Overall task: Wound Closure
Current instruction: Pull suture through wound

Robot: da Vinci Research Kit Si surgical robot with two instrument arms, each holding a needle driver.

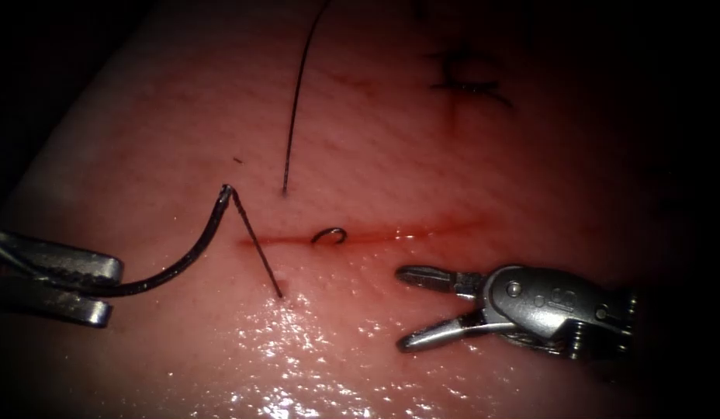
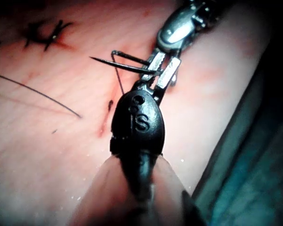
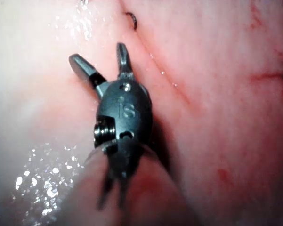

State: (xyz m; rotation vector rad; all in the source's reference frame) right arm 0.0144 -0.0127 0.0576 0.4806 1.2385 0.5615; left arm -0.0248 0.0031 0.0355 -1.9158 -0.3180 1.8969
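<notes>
Pink, wet tissue (image 1: 469, 155) covers most of the endoscope view, with dark background at the upper left and the right edge. Its cut (image 1: 360, 235) runs as a thin red horizontal line across the middle of the frame, with red fluid (image 1: 430, 230) along it. At the lower left, the left tool (image 1: 104, 291) has its fingers closed on the curved needle (image 1: 191, 256), holding it partway along its body. The needle body rises up and to the right from the fingers and lies free above the tissue, not in it, to the left of the cut's end. From the top of the needle, the thread (image 1: 257, 247) goes down and to the right, crosses the left end of the cut, and enters the tissue below it. A small loop of thread (image 1: 329, 235) sits on the cut. Another strand (image 1: 298, 101) comes from the upper edge and enters the tissue above the cut. At the upper right, a finished dark stitch (image 1: 465, 77) is seen. At the lower right, below the cut, the right tool (image 1: 410, 306) has open fingers and holds nothing.

Left wrist view: the left tool (image 2: 162, 70) grips the needle (image 2: 122, 65), whose sharp tip sticks out past the fingers over the tissue (image 2: 47, 155). A dark stitch (image 2: 44, 34) and a long strand (image 2: 37, 93) lie on the tissue.

Right wrist view: the right tool (image 3: 101, 56) has its fingers spread apart and empty, just above the shiny tissue (image 3: 226, 141). The small thread loop (image 3: 132, 20) lies beyond the fingertips.
</notes>
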